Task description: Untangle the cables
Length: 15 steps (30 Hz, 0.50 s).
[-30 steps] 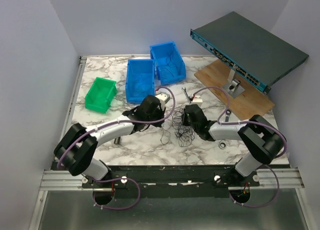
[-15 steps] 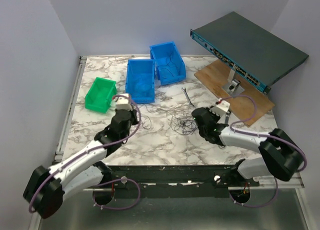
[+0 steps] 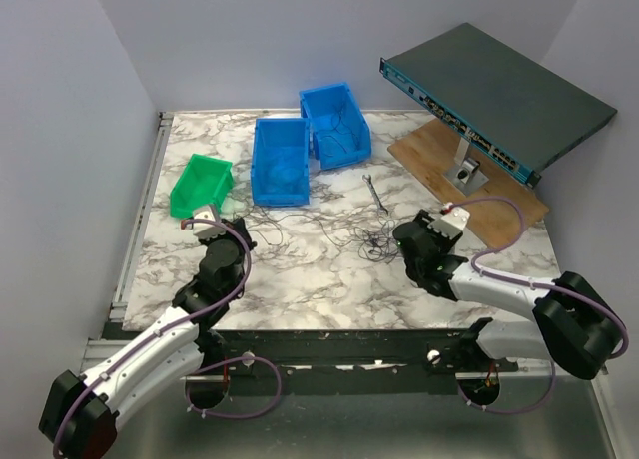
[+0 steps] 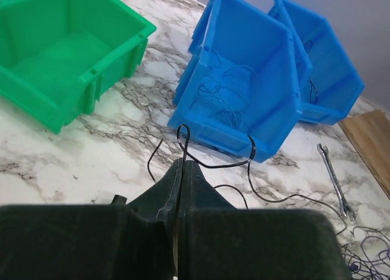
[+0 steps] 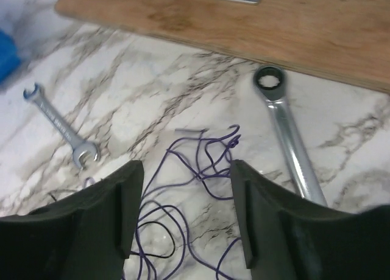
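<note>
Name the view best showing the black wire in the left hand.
Left wrist: the black wire leaves the shut left hand and loops before the blue bin. Top shows a faint thread; right wrist misses the grip.

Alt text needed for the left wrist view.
The left gripper, fingers shut, pinches a thin black cable that loops over the marble table before a blue bin holding more wires. A green bin sits left, a second blue bin far right, with a silver wrench and cable tangle at right.

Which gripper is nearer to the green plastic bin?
Left. The left gripper is close beside the green plastic bin; the right gripper is far off, beside the tangled cables.
</note>
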{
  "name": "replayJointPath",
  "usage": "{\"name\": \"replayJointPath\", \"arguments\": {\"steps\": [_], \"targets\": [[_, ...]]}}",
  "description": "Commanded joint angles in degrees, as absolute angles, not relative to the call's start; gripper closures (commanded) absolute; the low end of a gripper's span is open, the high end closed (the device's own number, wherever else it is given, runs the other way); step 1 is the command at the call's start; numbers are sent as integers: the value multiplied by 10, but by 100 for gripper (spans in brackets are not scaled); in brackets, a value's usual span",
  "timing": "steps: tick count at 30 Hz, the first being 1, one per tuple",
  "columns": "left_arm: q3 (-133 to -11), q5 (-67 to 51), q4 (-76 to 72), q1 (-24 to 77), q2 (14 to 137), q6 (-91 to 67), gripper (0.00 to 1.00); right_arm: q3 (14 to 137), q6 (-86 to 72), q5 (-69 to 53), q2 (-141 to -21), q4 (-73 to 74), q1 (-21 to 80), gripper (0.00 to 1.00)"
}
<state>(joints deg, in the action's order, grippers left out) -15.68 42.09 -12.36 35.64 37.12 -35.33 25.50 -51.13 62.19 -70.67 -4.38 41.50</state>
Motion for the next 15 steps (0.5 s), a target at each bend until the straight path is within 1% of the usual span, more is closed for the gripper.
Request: {"name": "replayJointPath", "arguments": {"steps": [1, 2, 5, 7, 9, 15], "targets": [[-161, 386, -174, 355, 391, -323, 100, 260, -354, 496, -726, -158, 414, 27], [-162, 382, -176, 355, 397, -318, 100, 251, -341, 468, -721, -181, 413, 23], [-165, 387, -174, 355, 401, -316, 100, 219, -292, 370, -698, -248, 414, 20], [-163, 382, -178, 355, 400, -314, 100, 199, -273, 321, -680, -282, 414, 17], [-159, 375, -188, 355, 399, -311, 100, 185, -259, 282, -671, -309, 414, 15], [-162, 366, -187, 355, 401, -308, 100, 197, -257, 242, -688, -280, 419, 14]]}}
